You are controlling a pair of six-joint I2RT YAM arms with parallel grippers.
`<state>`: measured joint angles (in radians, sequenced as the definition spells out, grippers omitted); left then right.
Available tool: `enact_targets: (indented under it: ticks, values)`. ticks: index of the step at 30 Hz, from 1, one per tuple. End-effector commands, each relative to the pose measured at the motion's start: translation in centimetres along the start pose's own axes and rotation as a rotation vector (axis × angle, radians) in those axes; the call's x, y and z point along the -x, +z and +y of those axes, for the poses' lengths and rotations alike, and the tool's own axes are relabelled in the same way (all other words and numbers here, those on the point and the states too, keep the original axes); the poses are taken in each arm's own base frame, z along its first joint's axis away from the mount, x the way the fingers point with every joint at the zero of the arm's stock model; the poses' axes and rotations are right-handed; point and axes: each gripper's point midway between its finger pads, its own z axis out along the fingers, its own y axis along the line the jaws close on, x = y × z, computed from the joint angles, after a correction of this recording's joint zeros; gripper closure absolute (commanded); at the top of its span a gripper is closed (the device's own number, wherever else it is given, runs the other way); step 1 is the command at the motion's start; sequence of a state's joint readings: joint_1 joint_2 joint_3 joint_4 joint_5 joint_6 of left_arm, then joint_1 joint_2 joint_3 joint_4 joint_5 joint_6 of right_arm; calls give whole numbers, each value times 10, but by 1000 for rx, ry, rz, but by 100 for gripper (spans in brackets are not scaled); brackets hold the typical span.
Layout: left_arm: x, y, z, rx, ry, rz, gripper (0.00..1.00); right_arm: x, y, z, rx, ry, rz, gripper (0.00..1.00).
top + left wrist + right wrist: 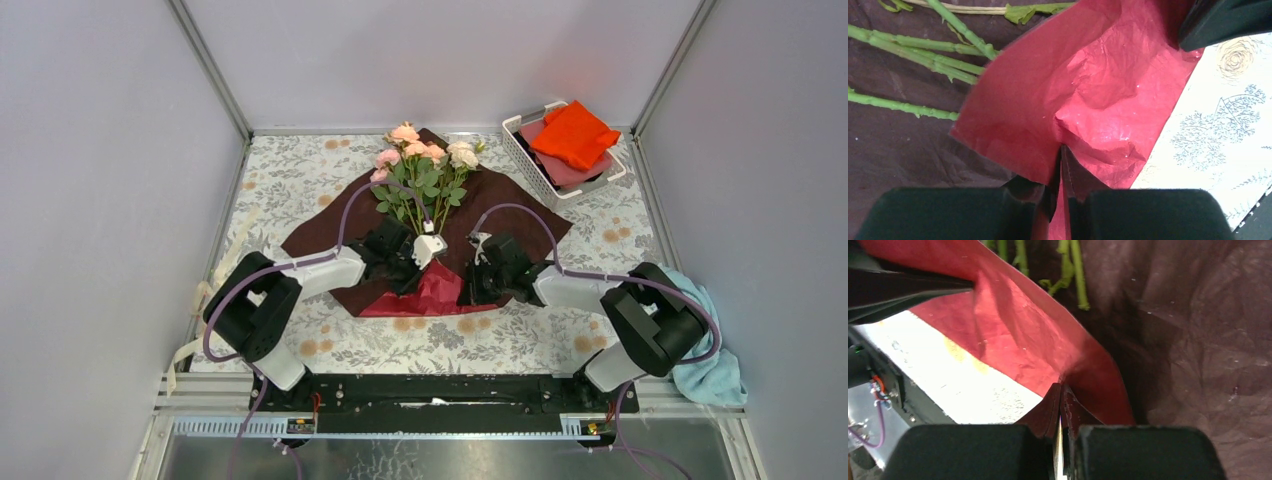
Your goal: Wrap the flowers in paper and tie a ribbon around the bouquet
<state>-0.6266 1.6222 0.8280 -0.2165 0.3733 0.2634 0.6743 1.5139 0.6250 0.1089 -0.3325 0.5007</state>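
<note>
1. I am working on the wrapping step: I am lifting the paper (330,235) at its corner on the arms' side of the flowers (425,165), so its brighter red underside is showing over the stem ends.
2. My left gripper (1062,197) is pinching that raised edge. Its jaws are closed on a crease of the paper, just below and to the left of the stem ends.
3. My right gripper (1062,437) is doing the same just below and to the right of the stem ends, with its jaws closed on a fold of the same edge.
4. The flowers are lying on the paper with their heads pointing away from the arms. Their green stems (923,50) are bare on the dark sheet but their ends are already covered by the raised flap.
5. The ribbon (200,300) is lying well to the left of the flowers, off the paper. I judge the tying has not yet begun.
6. I judge the task is at an early stage, since the sheet is spreading flat on both sides of the flowers and no cone is formed.
7. I am planning the next move as letting go with my left gripper and moving it to the front-left of the fold, while my right gripper stays. It calls for a steady hold with the right arm, because the sheet looks thin and crinkly and could tear or slip out. It could also drag the stems askew.
</note>
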Motion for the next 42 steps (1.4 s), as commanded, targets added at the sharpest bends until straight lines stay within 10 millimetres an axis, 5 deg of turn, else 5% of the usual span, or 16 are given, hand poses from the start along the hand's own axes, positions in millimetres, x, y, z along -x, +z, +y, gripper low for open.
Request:
enact_targets:
  ticks: [1,5,8,11,13,17,21,24,29,35,42]
  values:
    - [13,-7,13,60,6,-22,72,3,8,-16,-92,23,-7,97]
    - [33,-28,23,132,52,-53,43,-5,10,-24,-123,41,18,97]
    - [61,-60,24,190,93,-127,31,-6,10,-26,-134,49,26,98]
    - [73,-83,5,148,152,-173,27,-7,9,-24,-130,61,34,98]
    - [65,-85,-22,40,203,-154,32,-7,9,-23,-130,70,40,98]
    - [34,-66,-69,-175,298,-71,67,-7,10,-24,-145,89,49,98]
    - [16,-39,-57,-143,333,-15,89,-7,12,-24,-145,109,50,99]
    - [-2,-22,-38,-84,359,55,94,-8,14,-24,-145,121,54,99]
    - [-53,-20,-37,-110,390,188,100,-12,14,-28,-161,127,62,100]
    - [-107,-41,-26,-92,395,310,100,-14,12,-32,-177,115,64,100]
    - [-141,-70,-21,-52,399,396,100,-22,10,-35,-192,117,96,100]
